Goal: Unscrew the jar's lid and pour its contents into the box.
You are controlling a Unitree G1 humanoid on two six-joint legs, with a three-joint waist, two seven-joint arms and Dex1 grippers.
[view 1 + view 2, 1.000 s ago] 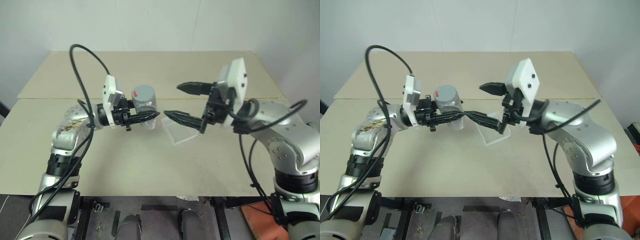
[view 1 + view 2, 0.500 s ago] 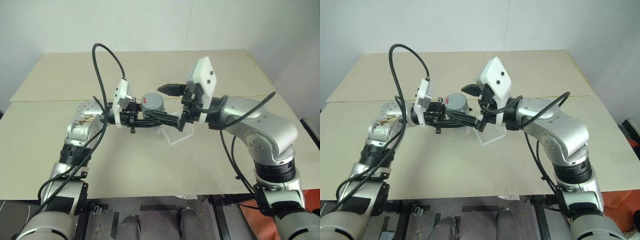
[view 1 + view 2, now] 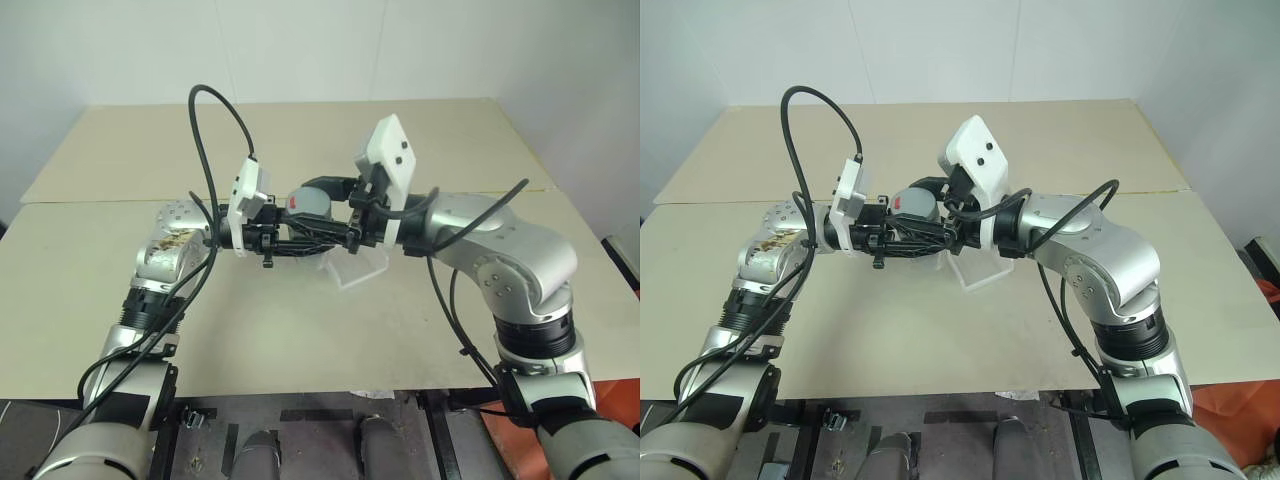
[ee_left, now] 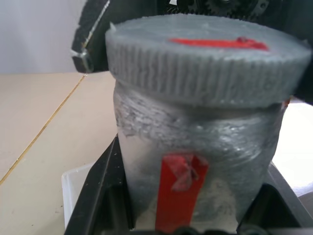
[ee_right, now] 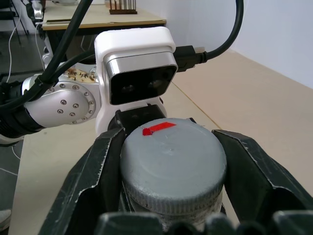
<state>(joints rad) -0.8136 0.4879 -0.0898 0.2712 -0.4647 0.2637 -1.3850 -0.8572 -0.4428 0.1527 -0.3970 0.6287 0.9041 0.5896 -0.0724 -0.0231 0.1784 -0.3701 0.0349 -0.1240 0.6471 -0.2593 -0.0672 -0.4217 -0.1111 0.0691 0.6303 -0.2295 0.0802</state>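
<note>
I hold the jar, a grey cylinder with a red strip on its side, upright above the table in my left gripper, which is shut on its body. The ribbed grey lid with a red mark sits on top of it. My right gripper comes in from the other side and is shut on the lid, one black finger against each side of the cap. The clear box lies on the table just below and to the right of the jar. The contents are hidden.
The beige table has a seam running across it behind the arms and a white wall at the back. Black cables loop up from my left wrist. Open tabletop lies in front of the box.
My right gripper has moved left to the jar and closed from wide open onto the lid. The left gripper still grips the jar in almost the same place.
</note>
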